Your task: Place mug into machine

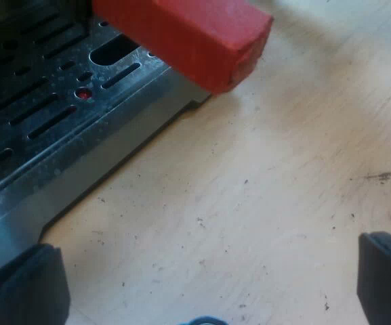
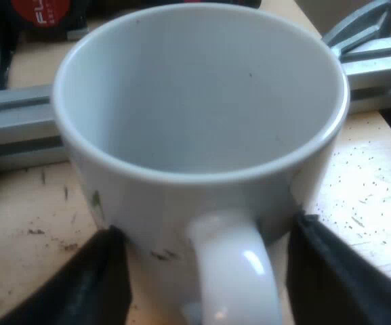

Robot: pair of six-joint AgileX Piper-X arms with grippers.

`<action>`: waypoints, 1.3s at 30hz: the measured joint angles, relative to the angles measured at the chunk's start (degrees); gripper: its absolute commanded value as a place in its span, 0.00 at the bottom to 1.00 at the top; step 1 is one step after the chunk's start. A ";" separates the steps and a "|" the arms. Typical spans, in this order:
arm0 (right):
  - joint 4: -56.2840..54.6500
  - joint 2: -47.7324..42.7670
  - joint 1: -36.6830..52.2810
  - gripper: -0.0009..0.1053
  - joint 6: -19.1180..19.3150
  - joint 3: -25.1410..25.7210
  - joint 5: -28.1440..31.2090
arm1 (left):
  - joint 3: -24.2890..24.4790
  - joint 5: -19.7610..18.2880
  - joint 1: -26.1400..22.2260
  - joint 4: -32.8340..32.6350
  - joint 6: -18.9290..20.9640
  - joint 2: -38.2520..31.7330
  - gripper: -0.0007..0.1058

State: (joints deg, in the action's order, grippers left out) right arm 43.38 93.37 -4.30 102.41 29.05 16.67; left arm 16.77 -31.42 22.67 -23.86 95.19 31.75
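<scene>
1. Left wrist view: left gripper (image 1: 209, 284) over the bare desk (image 1: 283, 169), jaws spread wide, nothing between them (dark specks on the wood).
2. Beyond it is the machine's slotted drip tray (image 1: 46, 122). The red handle end (image 1: 188, 37) juts over the tray's edge; its metal part is cut off.
3. Right wrist view: right gripper (image 2: 209, 271), jaws pressed against both sides of the empty white mug (image 2: 195, 108), handle toward the camera.
4. The mug's base is hidden. A grey rail (image 2: 19, 115) lies behind it.
</scene>
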 measured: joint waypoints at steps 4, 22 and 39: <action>-2.12 -0.01 0.41 0.11 -0.37 0.00 -0.21 | 0.00 0.00 0.00 0.00 0.00 0.00 0.84; -9.30 -13.07 0.43 0.01 5.18 -6.93 -5.04 | 0.00 0.26 0.00 0.00 0.00 0.00 0.84; -38.83 -50.15 0.43 0.01 6.46 -9.08 -19.63 | -1.56 10.74 0.00 3.67 -1.90 0.00 0.84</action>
State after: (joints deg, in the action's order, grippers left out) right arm 4.55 43.22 -3.87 108.87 19.97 -2.96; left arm 15.21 -20.68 22.67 -20.19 93.29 31.75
